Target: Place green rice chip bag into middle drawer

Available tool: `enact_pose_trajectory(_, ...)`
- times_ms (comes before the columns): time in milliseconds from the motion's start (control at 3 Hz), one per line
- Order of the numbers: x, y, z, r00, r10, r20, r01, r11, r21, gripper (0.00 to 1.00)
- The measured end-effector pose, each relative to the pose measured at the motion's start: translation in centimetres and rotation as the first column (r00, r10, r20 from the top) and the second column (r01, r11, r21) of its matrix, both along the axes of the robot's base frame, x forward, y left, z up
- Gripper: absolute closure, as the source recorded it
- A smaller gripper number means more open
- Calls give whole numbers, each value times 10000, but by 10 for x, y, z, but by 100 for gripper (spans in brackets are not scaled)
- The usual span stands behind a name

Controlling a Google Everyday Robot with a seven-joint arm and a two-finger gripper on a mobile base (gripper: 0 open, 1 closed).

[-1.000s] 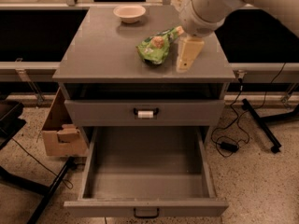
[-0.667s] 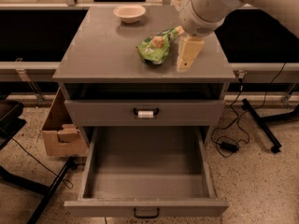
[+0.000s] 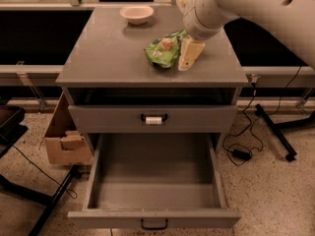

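The green rice chip bag (image 3: 162, 52) lies crumpled on the grey cabinet top (image 3: 108, 48), right of its middle. My gripper (image 3: 185, 58) comes down from the upper right on a thick white arm (image 3: 246, 9) and hangs above the cabinet top right against the bag's right edge. The middle drawer (image 3: 155, 181) is pulled out wide at the bottom of the view, with nothing on its floor and a black loop handle (image 3: 154, 224) at the front.
A cream bowl (image 3: 137, 14) sits at the back of the cabinet top. A shut drawer front with a white-tagged handle (image 3: 153, 119) is above the open drawer. A cardboard box (image 3: 66, 136) stands at the left on the floor, and cables and a black stand leg (image 3: 275, 132) at the right.
My gripper has moved a little to the left, closer against the bag. The bag, the bowl and the drawer have not moved.
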State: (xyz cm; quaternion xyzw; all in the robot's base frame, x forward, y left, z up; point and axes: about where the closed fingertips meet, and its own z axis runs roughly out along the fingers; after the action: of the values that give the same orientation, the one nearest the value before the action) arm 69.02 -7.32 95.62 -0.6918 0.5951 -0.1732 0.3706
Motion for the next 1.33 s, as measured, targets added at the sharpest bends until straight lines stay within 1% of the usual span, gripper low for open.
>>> enact_pose_trajectory(333,37,-1,-7,9990,144,425,-146,9999,59,0)
enact_pose_trajectory(667,68,-3,-21,9982,374,472,-359,9989,-317,0)
enact_pose_trajectory(1000,90,-12,-41,9982,585,102,-573,9942,-910,0)
enact_pose_trajectory(1333,102,-15,-57,9963,814,-258,-840,9884,-1263,14)
